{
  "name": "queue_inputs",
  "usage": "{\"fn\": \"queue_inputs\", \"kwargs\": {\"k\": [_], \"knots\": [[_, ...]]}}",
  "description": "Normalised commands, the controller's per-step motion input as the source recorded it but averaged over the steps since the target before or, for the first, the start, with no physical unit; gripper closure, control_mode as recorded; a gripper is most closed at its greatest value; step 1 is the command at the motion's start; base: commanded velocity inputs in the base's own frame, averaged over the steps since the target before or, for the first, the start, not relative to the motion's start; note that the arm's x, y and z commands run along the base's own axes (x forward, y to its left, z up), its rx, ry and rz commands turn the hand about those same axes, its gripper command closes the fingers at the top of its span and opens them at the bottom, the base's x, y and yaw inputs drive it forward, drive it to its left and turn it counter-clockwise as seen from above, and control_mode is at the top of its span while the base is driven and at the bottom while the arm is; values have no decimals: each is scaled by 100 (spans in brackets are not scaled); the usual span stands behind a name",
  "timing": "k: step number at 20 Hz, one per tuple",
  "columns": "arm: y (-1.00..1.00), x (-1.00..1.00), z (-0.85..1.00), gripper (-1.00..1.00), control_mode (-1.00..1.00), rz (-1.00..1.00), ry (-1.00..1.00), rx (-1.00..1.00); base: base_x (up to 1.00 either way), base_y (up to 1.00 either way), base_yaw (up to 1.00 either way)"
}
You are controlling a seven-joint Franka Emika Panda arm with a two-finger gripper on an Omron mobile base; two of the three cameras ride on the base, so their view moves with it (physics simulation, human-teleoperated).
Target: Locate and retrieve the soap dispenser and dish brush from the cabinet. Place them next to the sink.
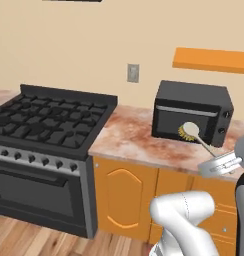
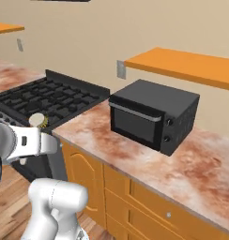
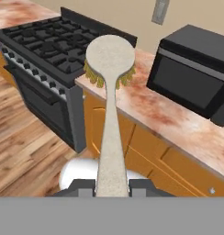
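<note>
The gripper (image 3: 112, 186) is closed narrow on the handle of the dish brush (image 3: 110, 87), so the brush is already out of the cabinet (image 2: 182, 65) and rides in the air in front of the robot. In the hand view the pale handle runs straight up between the fingertips (image 3: 84, 187) and the round head with its yellow bristles points away, over the counter (image 3: 178, 124) edge between the stove (image 3: 45, 50) and the microwave (image 3: 196, 78). The left base view shows the same brush (image 1: 190, 131) held out in front of the microwave (image 1: 191, 112), the hand (image 1: 221, 165) low at the right edge.

The step in hand looks like the carry: brush taken, not yet set down. The next move calls for finding the sink and laying the brush on the counter just beside it, which probably means driving the base or swinging the arm well to one side.

No sink or soap dispenser can be made out from this position, so how much of the task is done cannot be told. The orange shelf (image 1: 211, 60) is cut off at the frame edge, and the fingertips are half hidden at the bottom of the hand view
</note>
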Motion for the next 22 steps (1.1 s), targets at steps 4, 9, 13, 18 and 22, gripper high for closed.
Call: {"fn": "queue_inputs", "kwargs": {"k": [4, 9, 13, 18, 22], "knots": [[0, 0, 0, 100, 100, 0, 0, 0, -25, 58, 35], [0, 0, 0, 100, 100, 0, 0, 0, -18, 66, 33], [0, 0, 0, 100, 100, 0, 0, 0, -13, 64, 39], [0, 0, 0, 100, 100, 0, 0, 0, 0, 37, 46], [0, 0, 0, 100, 100, 0, 0, 0, 13, 34, 42]]}}
